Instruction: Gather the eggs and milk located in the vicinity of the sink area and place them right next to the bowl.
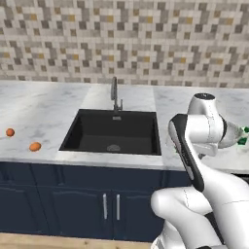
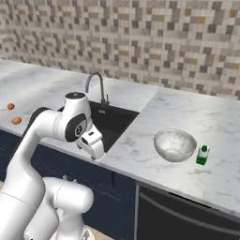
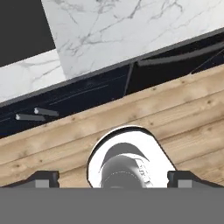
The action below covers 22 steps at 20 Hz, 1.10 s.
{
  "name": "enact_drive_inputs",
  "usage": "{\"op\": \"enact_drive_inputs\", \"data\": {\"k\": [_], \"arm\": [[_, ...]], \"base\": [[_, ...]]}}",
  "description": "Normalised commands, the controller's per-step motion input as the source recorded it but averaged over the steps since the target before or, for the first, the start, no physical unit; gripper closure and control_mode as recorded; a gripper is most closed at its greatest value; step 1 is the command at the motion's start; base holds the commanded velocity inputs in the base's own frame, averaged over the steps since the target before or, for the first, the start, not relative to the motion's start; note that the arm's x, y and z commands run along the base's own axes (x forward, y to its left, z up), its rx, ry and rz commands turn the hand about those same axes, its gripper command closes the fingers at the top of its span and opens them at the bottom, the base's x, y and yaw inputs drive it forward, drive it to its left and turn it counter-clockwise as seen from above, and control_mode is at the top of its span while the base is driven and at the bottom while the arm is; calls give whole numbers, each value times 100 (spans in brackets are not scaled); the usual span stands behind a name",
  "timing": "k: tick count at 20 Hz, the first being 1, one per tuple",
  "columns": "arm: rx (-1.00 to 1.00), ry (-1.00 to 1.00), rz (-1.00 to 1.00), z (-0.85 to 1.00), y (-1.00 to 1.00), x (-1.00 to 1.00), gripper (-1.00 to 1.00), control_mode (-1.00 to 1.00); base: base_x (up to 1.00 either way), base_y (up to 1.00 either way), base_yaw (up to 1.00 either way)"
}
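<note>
Two orange-brown eggs (image 1: 10,132) (image 1: 35,146) lie on the marble counter left of the black sink (image 1: 112,131), far from my arm; the eggs (image 2: 11,106) (image 2: 17,120) appear again at the left edge of the right base view. The glassy bowl (image 2: 175,144) stands on the counter right of the sink (image 2: 115,119), with the green-capped milk (image 2: 202,155) upright just to its right. My gripper (image 2: 95,149) hangs in front of the counter's front edge by the sink's right corner, pointing down. In the hand view my gripper (image 3: 113,179) is open with nothing between its fingertips (image 3: 43,178).
A curved dark tap (image 1: 115,95) rises behind the basin. Dark blue cabinet doors (image 1: 73,204) with bar handles run below the counter, and the hand view looks down on the wooden floor (image 3: 183,118). A tiled wall (image 1: 121,39) backs the counter.
</note>
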Motion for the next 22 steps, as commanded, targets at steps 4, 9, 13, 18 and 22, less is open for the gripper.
{"op": "enact_drive_inputs", "data": {"k": [4, 9, 13, 18, 22], "arm": [[0, 0, 0, 0, 0, 0, -100, 100], [0, 0, 0, 0, 0, 0, -100, 100], [0, 0, 0, 0, 0, 0, -100, 100], [0, 0, 0, 0, 0, 0, -100, 100], [0, 0, 0, 0, 0, 0, -100, 100]], "base": [[67, 100, 16], [100, 100, -18], [54, 100, -21], [0, 100, -2], [99, 98, -23]]}}
